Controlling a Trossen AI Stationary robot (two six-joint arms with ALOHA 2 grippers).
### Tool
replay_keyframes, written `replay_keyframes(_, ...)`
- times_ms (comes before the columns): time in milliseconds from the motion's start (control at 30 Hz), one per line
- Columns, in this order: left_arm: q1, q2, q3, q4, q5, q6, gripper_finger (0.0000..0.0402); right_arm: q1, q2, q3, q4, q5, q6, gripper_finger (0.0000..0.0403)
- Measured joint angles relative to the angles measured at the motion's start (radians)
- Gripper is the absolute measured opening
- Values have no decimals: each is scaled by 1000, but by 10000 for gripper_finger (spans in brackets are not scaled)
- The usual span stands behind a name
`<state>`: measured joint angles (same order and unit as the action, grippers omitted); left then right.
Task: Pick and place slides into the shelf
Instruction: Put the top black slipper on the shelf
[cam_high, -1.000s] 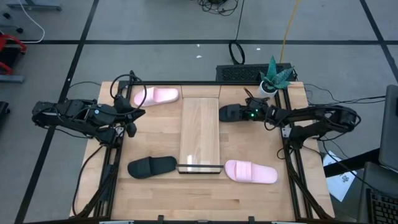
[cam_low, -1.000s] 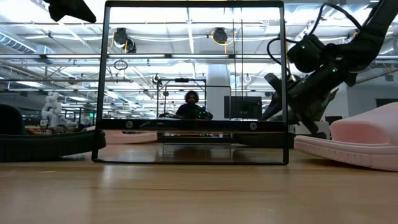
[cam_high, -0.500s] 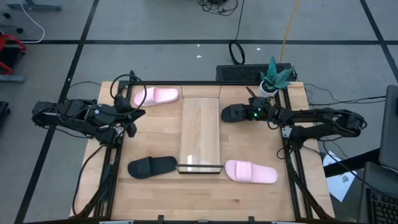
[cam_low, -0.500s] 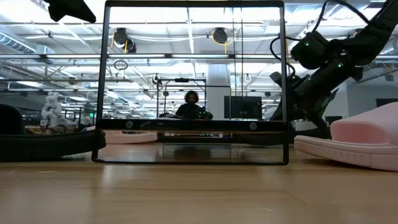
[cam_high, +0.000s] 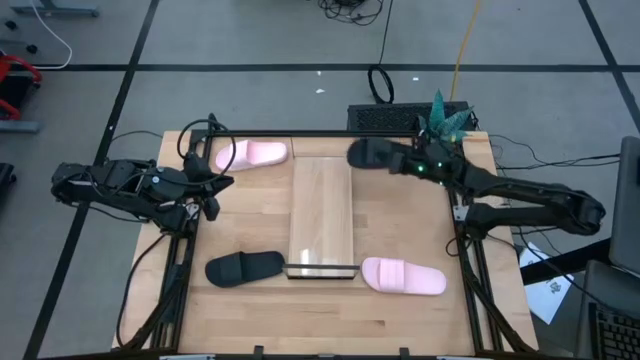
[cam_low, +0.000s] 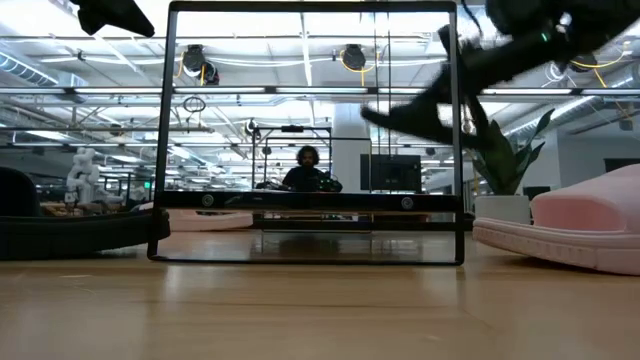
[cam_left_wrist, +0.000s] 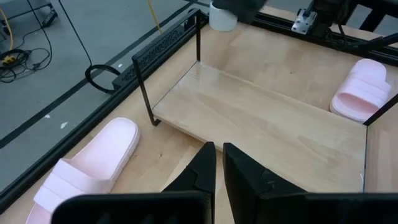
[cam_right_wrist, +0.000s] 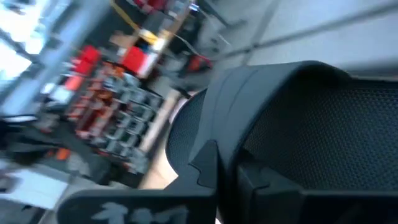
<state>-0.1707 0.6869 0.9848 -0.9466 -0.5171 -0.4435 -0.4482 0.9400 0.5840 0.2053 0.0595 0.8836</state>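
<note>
**A:** Slide in the air, then? The right gripper (cam_high: 398, 160) is clamped on a black slide (cam_high: 368, 154), toe pointing away from the arm, lifted clear of the tabletop (cam_high: 400, 230) near the far right corner of the shelf (cam_high: 322, 210).

**B:** Yes. In the low view that black slide (cam_low: 420, 112) hangs high and tilted, so I judge it is held up to clear the shelf's dark frame (cam_low: 458, 130) before going in.

**A:** And the left gripper (cam_high: 205, 185)?

**B:** Closed on nothing, parked near the table's left edge, just beside the pink slide (cam_high: 252, 154) at the far left. It waits there, probably because that slide is the closest for it.

**A:** The others?

**B:** A second black slide (cam_high: 244, 267) lies by the near left corner of the shelf, a second pink slide (cam_high: 403, 276) by the near right corner. The plank itself holds none yet.

**A:** Risk?

**B:** The hanging toe could catch the frame on the way over.
</note>
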Motion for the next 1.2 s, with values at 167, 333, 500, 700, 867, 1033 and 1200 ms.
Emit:
replay_keyframes(167,0,0,0,0,-4,-3,26,80,154,226,-62,36,-54,1)
replay_keyframes(333,0,0,0,0,-5,-11,26,148,367,391,-92,44,-39,1)
replay_keyframes(500,0,0,0,-45,-8,-48,26,193,529,501,-91,43,-7,1)
replay_keyframes(700,0,0,0,-203,-16,-185,26,229,610,539,-60,59,51,0)
replay_keyframes(867,0,0,0,-283,-47,-249,26,245,618,539,-54,122,74,0)
replay_keyframes(1033,0,0,0,-293,-112,-236,26,258,655,539,-32,129,117,1)
replay_keyframes(1200,0,-1,0,-292,-141,-237,26,266,735,539,56,122,157,1)
